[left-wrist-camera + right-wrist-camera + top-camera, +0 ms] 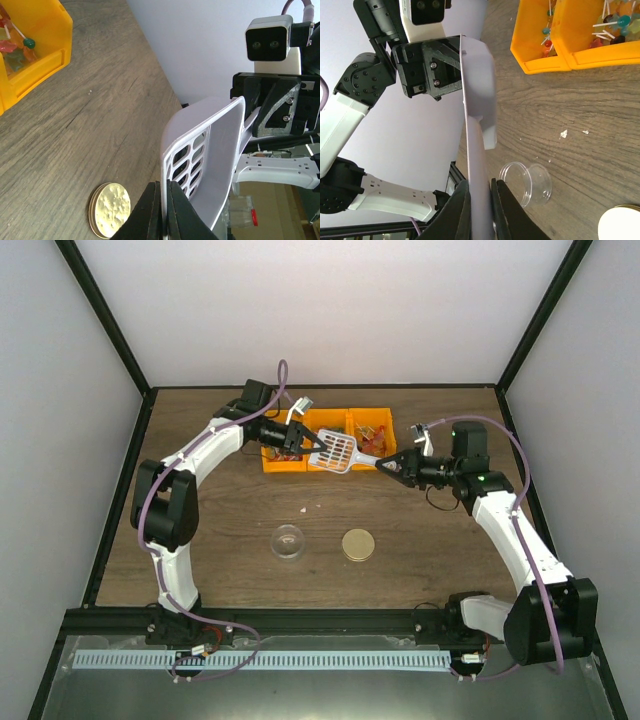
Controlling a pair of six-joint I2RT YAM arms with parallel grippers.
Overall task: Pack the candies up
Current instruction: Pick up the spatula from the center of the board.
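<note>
No lettering, label, brand, number or sign is reading legibly in any of the three views. The gold lid [110,210] lying on the table [75,125] is showing a mottled, embossed-looking face in the left wrist view. It is too blurred to tell whether any of that is writing.

The top view looks down from behind the arm bases [175,625], at its bottom edge, over the whole brown wooden table [240,585]. Both wrist views sit close, rolled sideways, facing each other across the white slotted plastic scoop [220,165]; both also catch the round gold lid [110,210].
</note>
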